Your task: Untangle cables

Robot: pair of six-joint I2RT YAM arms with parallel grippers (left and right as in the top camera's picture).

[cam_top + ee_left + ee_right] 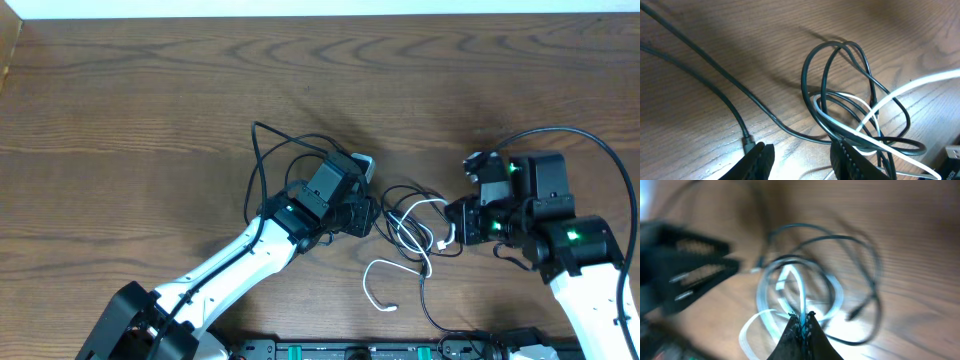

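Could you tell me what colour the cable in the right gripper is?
White; the cable shows best in the right wrist view, pinched by the right gripper.

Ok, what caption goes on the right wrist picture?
Right claw pinches the white cable amid blurry black loops.

Two thin black cables (408, 200) lie in loops, seemingly intertwined with a curled white cable (368, 274), near the desk (150, 100) front edge.
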